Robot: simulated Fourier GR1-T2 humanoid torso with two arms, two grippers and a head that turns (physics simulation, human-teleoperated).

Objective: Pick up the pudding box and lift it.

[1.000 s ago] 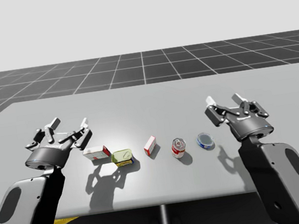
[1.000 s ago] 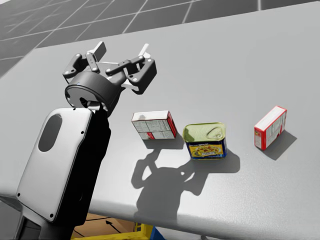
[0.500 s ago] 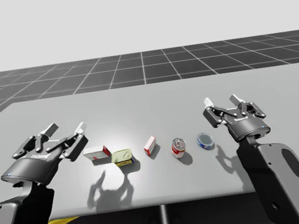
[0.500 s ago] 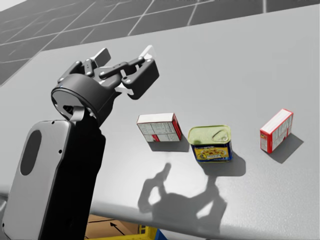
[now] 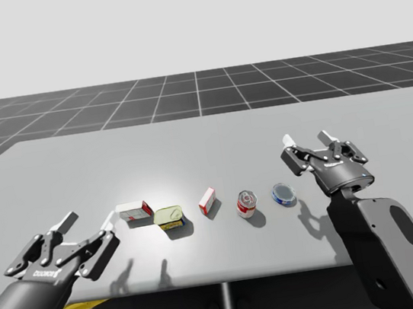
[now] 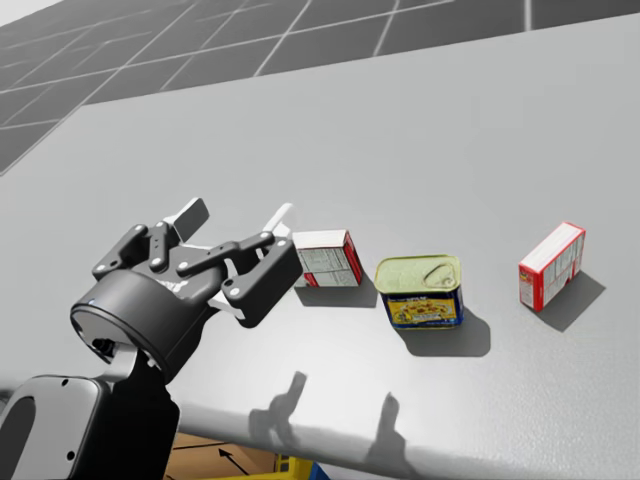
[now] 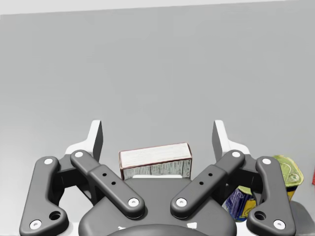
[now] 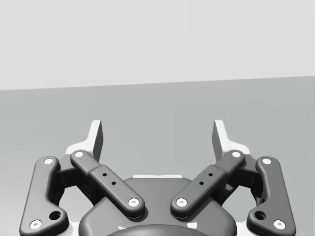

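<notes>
Pudding box (image 7: 155, 160): stands on long narrow edge on table (image 5: 205, 147), leftmost in row.
Left gripper (image 7: 158, 135): fingers spread wide, box ahead and centred between them, untouched. I judge it lined up for side grasp.
Green-topped tin (image 5: 169, 216): just beside box; crowds one finger's path.
Right gripper (image 5: 308, 140): spread, empty, parked near blue round can (image 5: 283, 193).
</notes>
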